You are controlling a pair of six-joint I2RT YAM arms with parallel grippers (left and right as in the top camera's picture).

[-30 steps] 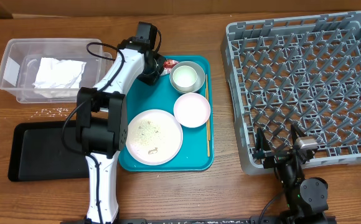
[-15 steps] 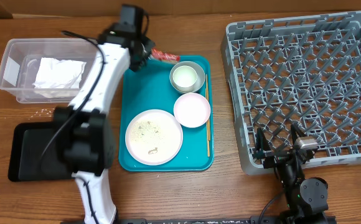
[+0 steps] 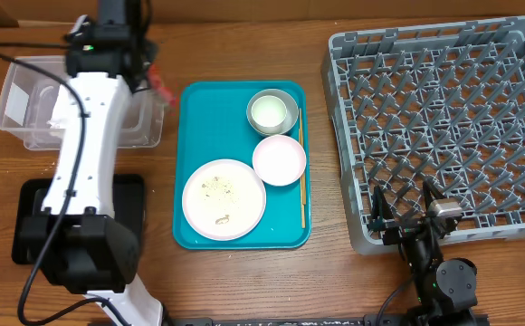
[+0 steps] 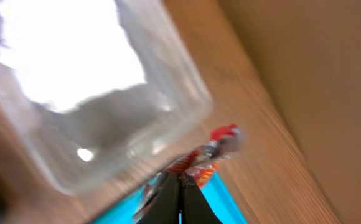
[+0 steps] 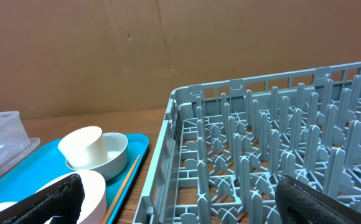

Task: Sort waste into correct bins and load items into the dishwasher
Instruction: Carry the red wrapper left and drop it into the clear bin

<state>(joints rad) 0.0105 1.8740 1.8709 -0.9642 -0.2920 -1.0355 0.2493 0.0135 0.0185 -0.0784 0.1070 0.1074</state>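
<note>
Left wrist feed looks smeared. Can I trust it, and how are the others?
Left wrist: motion-blurred throughout, the napkin in the tub blown out white, yet the red wrapper at the left tool is recognisable. Overhead: sharp except the blurred left gripper and wrapper, evenly lit. Right wrist: rack crisp, its own fingers soft.

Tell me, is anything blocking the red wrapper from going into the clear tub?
Nothing visible is. The left gripper holds the wrapper right at the clear tub's open right edge; only a napkin lies inside.
</note>
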